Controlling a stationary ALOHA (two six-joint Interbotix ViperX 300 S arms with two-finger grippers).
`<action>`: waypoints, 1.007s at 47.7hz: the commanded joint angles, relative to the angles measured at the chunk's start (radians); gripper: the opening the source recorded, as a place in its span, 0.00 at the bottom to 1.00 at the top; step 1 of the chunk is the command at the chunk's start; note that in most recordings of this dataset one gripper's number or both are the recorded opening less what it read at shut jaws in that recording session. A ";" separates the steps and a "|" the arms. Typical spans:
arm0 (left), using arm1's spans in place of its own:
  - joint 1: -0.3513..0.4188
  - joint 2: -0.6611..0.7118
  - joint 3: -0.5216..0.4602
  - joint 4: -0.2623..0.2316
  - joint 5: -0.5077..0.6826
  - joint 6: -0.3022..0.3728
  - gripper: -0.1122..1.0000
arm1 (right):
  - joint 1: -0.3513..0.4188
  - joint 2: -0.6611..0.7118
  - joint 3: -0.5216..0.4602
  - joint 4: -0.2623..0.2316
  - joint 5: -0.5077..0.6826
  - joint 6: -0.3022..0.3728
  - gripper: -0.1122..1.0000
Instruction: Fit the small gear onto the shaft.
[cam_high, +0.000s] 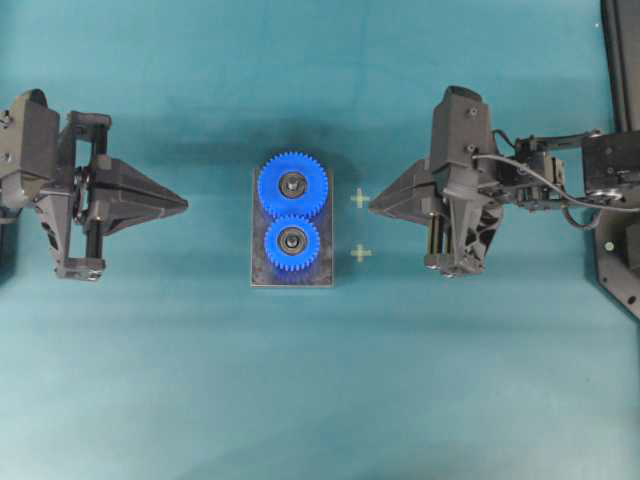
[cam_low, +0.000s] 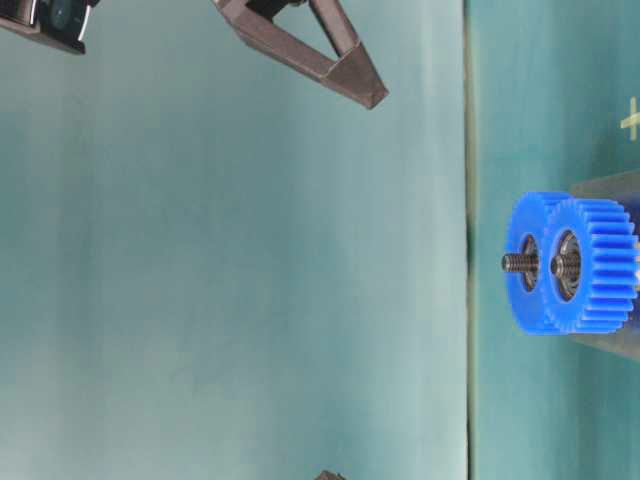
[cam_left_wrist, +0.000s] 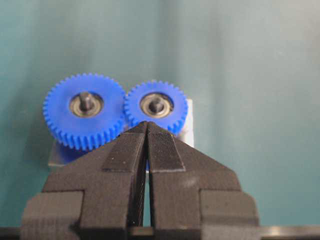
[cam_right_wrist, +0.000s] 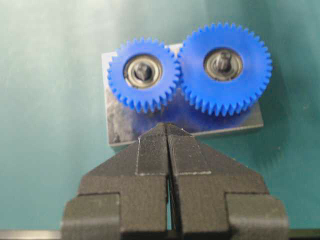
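The small gear (cam_high: 292, 241) sits on the grey plate (cam_high: 322, 275) with the shaft's end (cam_high: 292, 240) showing in its hub, meshed with the larger blue gear (cam_high: 293, 185). The left wrist view shows the small gear (cam_left_wrist: 156, 106) and shaft (cam_left_wrist: 156, 105) just beyond my left gripper (cam_left_wrist: 146, 125), which is shut and empty. The right wrist view shows the small gear (cam_right_wrist: 143, 75) and shaft (cam_right_wrist: 142, 71) beyond my right gripper (cam_right_wrist: 167, 127), also shut and empty. In the overhead view, the left gripper (cam_high: 185, 205) and right gripper (cam_high: 372, 207) are level with the plate, each well clear of it.
Two small yellow cross marks (cam_high: 360, 198) lie on the teal table between the plate and the right gripper. A dark frame (cam_high: 620, 60) stands at the far right edge. In the table-level view the right gripper (cam_low: 375, 95) hangs above the table.
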 joint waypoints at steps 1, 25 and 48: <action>-0.006 -0.002 -0.025 0.002 -0.009 -0.002 0.10 | 0.005 -0.008 -0.005 -0.002 -0.003 -0.011 0.09; -0.008 -0.003 -0.014 0.002 -0.046 -0.002 0.10 | 0.015 -0.003 0.012 -0.002 -0.002 -0.011 0.09; -0.009 0.000 -0.009 0.002 -0.046 -0.003 0.10 | 0.011 0.023 0.009 -0.002 -0.006 -0.009 0.09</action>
